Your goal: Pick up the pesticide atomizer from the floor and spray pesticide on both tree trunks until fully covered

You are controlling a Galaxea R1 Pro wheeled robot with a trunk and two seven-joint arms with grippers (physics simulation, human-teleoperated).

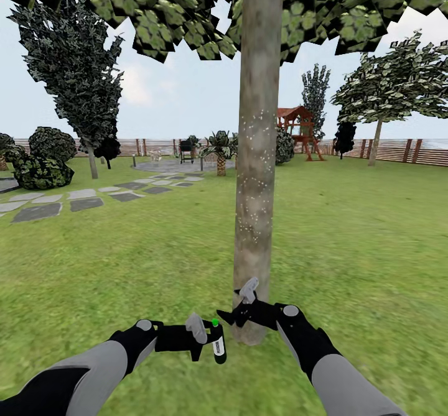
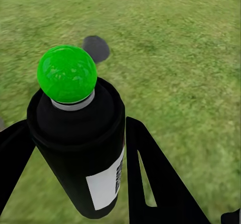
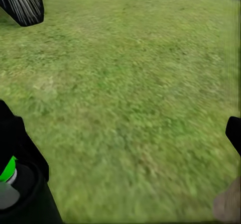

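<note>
A robot is standing on a green lawn (image 1: 373,229) directly in front of a tall, bare, mottled grey-brown tree trunk (image 1: 256,155), with pale speckles showing on the bark at mid-height. The left pincer (image 1: 208,336) is gripping the pesticide atomizer (image 1: 218,341), a small dark can with a white label and a bright green ball on top, holding it upright just beside the foot of the trunk; in the left wrist view the black fingers (image 2: 155,179) are pressing against both sides of the can (image 2: 80,143). The right pincer (image 1: 239,307) is hovering close against the base of the trunk, carrying nothing, though whether it is open cannot be told. Beyond the trunk, a second tree (image 1: 389,92) is standing near a brown slatted fence (image 1: 423,152), and grey stepping stones (image 1: 87,201) are lying off to the trunk's left.
</note>
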